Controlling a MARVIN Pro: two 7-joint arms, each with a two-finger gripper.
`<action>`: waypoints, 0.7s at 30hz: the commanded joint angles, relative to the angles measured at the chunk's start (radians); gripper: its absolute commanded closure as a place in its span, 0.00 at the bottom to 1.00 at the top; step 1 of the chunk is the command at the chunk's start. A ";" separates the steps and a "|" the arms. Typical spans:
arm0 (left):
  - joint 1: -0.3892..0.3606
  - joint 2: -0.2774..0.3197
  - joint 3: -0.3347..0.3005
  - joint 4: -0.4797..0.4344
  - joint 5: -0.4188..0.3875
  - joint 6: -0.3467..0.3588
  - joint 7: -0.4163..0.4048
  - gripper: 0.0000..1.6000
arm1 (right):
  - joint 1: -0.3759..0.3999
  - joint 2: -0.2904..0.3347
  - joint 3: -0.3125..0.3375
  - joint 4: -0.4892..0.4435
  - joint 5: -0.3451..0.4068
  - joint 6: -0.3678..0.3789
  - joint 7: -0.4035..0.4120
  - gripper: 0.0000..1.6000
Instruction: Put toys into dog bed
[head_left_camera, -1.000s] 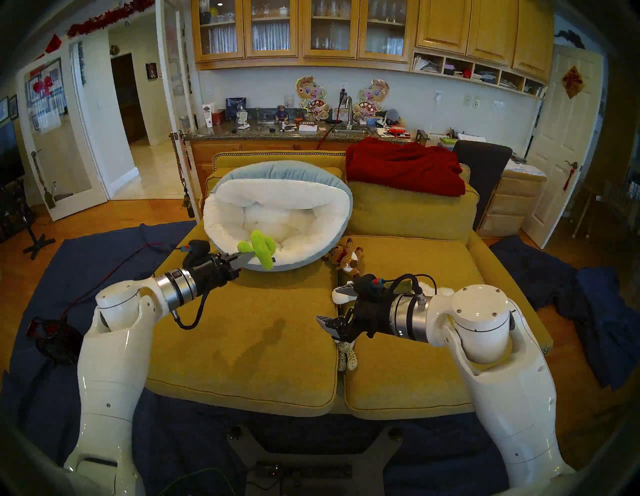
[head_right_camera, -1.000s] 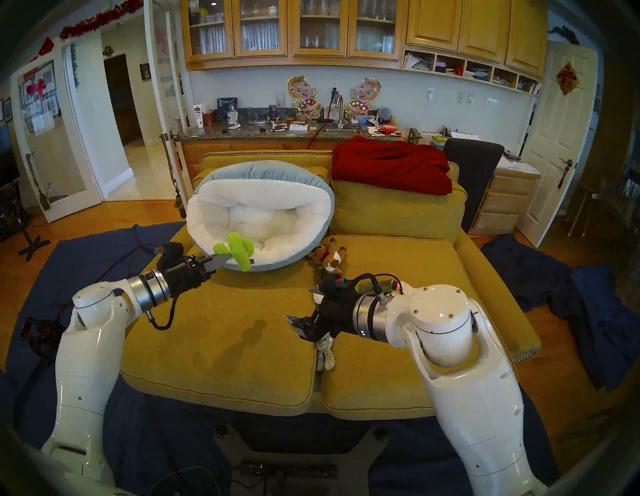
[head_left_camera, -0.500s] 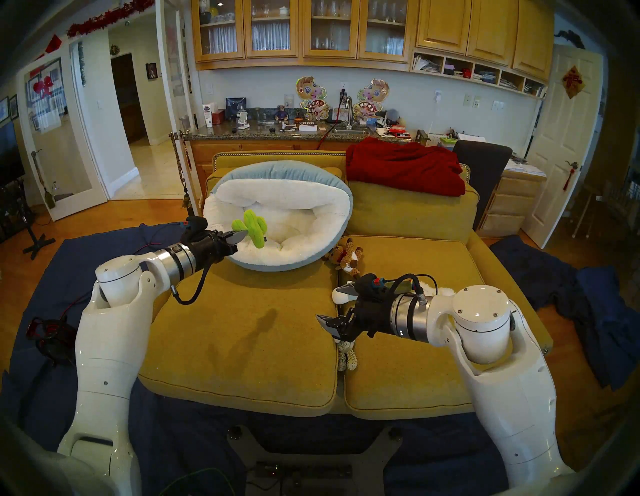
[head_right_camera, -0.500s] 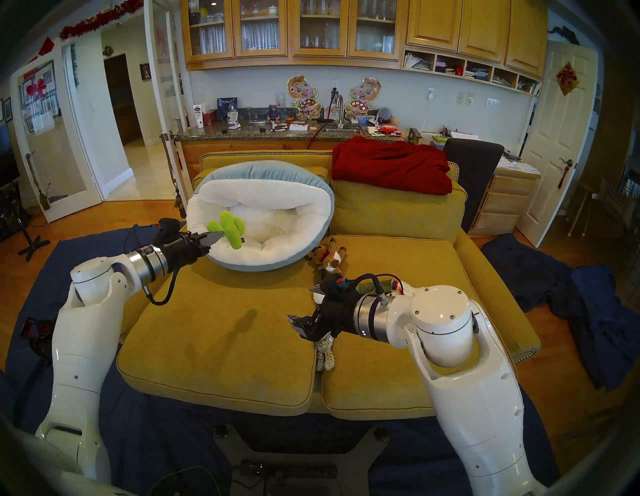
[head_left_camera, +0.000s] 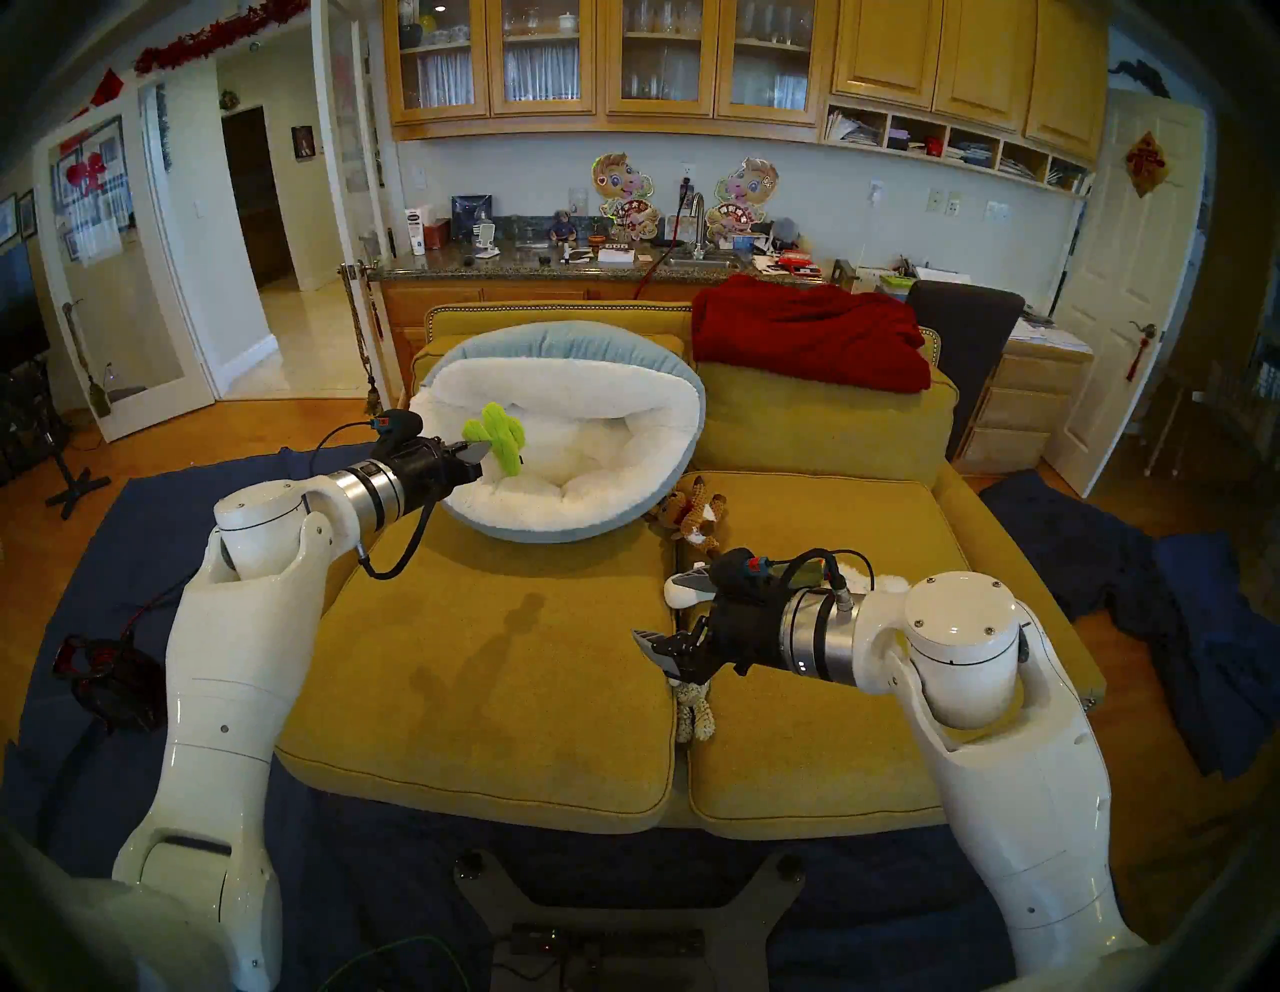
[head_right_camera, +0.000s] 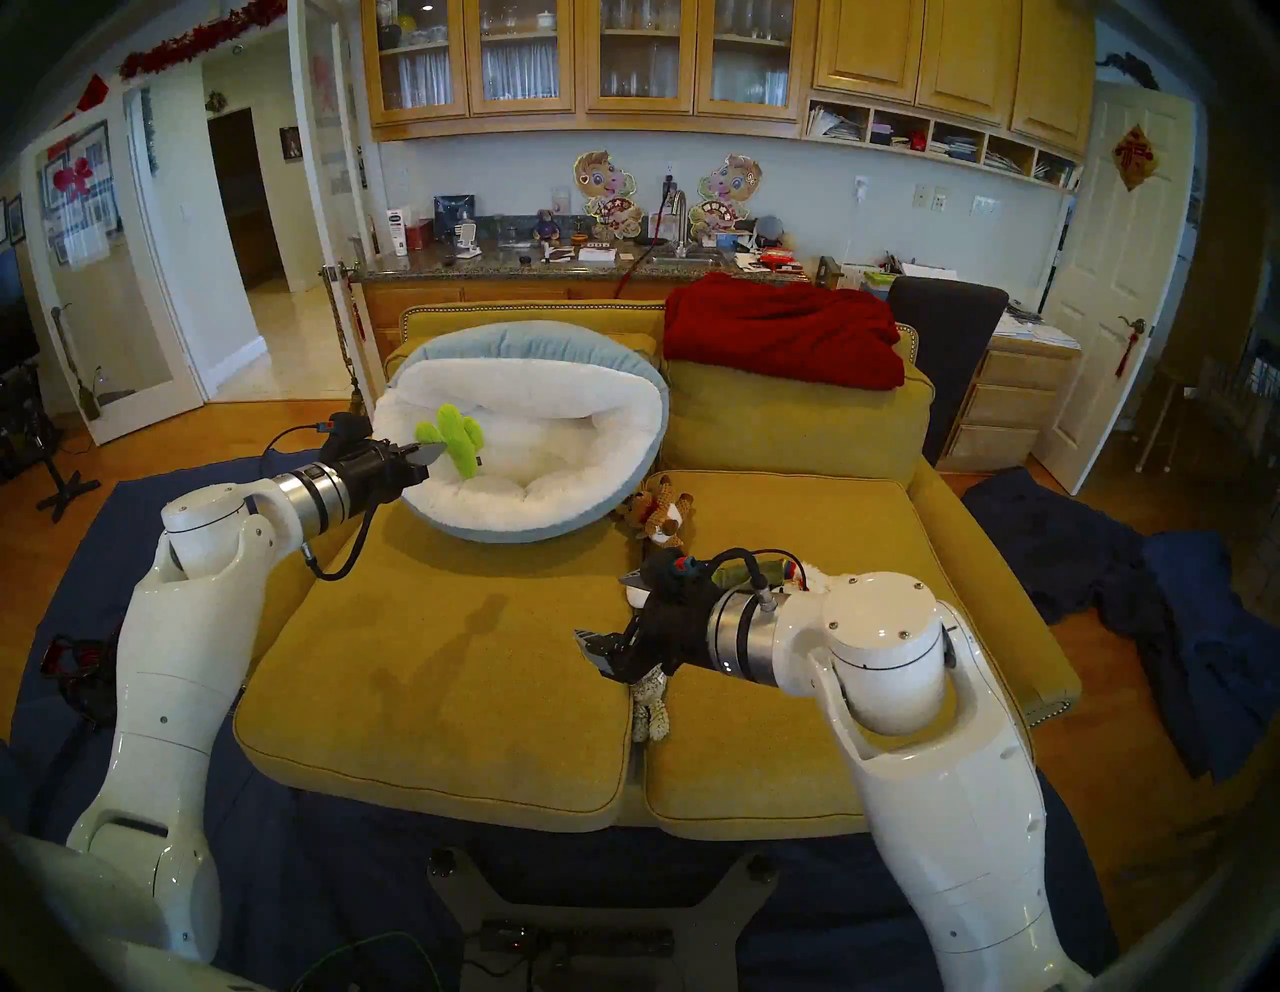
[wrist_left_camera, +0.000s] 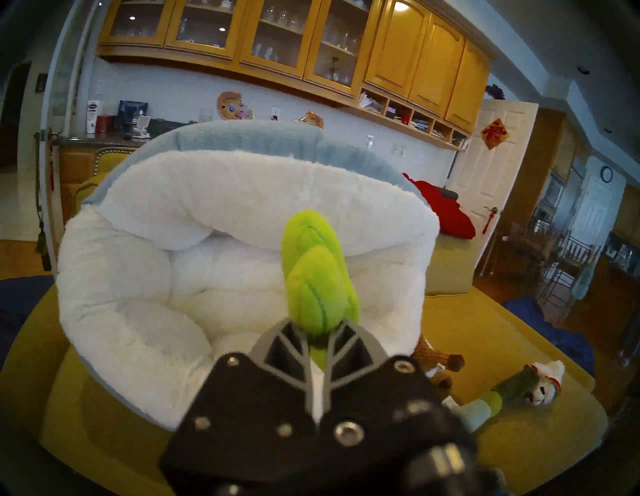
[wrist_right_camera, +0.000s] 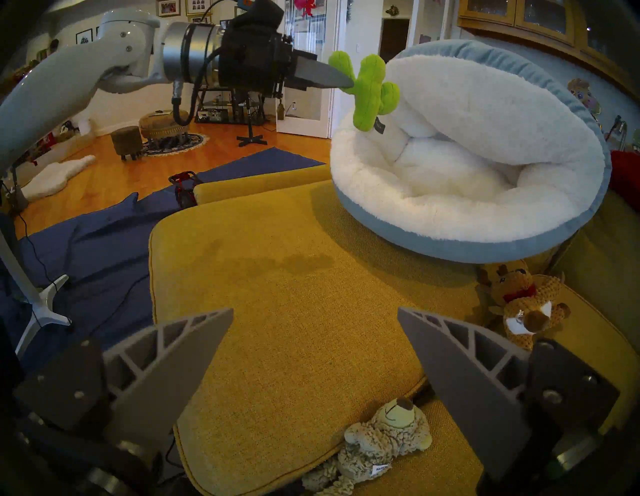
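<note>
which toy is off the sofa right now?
The green cactus, pinched in the shut left gripper in front of the dog bed. The brown knitted animal and spotted cub lie on the cushions.

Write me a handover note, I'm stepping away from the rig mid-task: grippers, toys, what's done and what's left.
Left gripper: shut on the green cactus, held in the air in front of the dog bed, not released.
Right gripper: open, empty, hovering over the sofa seat.
On the sofa: brown knitted animal beside the bed, grey spotted cub in the cushion gap, tube toy and white animal further right.
Done: no toy lies in the bed.
Left: drop the cactus, then the other four.
</note>
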 joint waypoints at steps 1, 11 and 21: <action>-0.110 -0.005 0.021 0.029 0.010 -0.010 0.044 1.00 | 0.014 -0.003 0.004 -0.019 0.003 -0.007 0.000 0.00; -0.170 -0.013 0.060 0.121 0.028 -0.013 0.105 1.00 | 0.013 -0.005 0.003 -0.011 0.002 -0.006 0.000 0.00; -0.227 -0.027 0.078 0.196 0.050 -0.013 0.148 1.00 | 0.012 -0.007 0.003 -0.002 0.002 -0.006 0.000 0.00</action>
